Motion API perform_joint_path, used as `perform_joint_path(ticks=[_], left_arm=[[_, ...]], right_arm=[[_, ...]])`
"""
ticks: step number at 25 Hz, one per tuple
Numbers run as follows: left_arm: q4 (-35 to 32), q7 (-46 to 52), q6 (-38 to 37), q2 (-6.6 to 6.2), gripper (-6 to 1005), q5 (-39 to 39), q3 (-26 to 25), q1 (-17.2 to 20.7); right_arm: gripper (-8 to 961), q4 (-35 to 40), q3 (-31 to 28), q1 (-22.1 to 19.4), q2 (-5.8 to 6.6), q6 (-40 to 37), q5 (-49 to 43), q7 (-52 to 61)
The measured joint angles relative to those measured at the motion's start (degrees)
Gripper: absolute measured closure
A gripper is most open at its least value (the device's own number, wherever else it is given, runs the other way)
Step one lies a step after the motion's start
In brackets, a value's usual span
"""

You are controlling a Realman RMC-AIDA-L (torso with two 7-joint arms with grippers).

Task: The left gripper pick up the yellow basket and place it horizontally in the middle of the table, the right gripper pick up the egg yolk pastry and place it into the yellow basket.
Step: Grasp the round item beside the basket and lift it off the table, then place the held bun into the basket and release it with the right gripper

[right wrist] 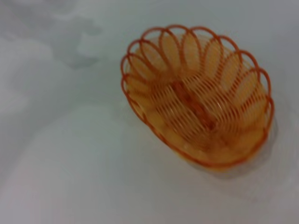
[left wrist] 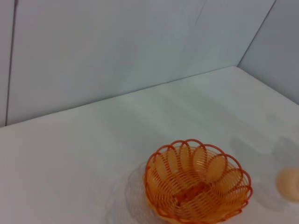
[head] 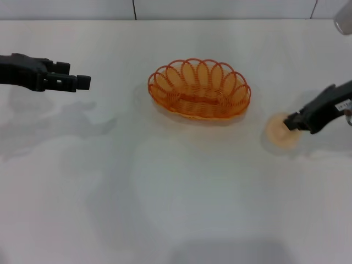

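the black two-fingered right gripper [head: 290, 124] hovers at the round pale cream egg yolk pastry [head: 280, 133], its tip over the bun's near edge; its fingers have closed on it. the oval orange-yellow wire basket [head: 199, 88] lies lengthwise on the plain white table [head: 165, 198], well apart to this claw's left. beyond the basket, the black left gripper [head: 77, 82] hovers with nothing in it.

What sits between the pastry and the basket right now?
Nothing visible. The pastry is held above the table to the basket's right, with only white tabletop between them. The right gripper is at the pastry; the basket is empty. The left gripper hangs off to the basket's left.
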State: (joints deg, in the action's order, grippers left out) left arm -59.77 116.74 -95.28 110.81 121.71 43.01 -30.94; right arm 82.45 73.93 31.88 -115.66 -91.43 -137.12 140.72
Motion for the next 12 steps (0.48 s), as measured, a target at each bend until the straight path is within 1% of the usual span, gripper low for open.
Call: perform_joint_path(ticks=[3, 7, 12], left_arm=[[0.00, -0.08, 0.17, 0.01, 181, 0.00, -0.03, 0.05], [0.00, -0.10, 0.41, 0.01, 181, 0.00, -0.04, 0.11], [0.00, -0.11, 0.46, 0.19, 181, 0.00, -0.04, 0.13]], right_arm=[[935, 1.46, 0.49, 1.18, 0.00, -0.13, 2.02, -0.05], [935, 1.29, 2.00, 3.31, -0.03, 1.29, 3.64, -0.15], [936, 0.97, 6.53, 5.38, -0.08, 6.54, 4.34, -0.54]])
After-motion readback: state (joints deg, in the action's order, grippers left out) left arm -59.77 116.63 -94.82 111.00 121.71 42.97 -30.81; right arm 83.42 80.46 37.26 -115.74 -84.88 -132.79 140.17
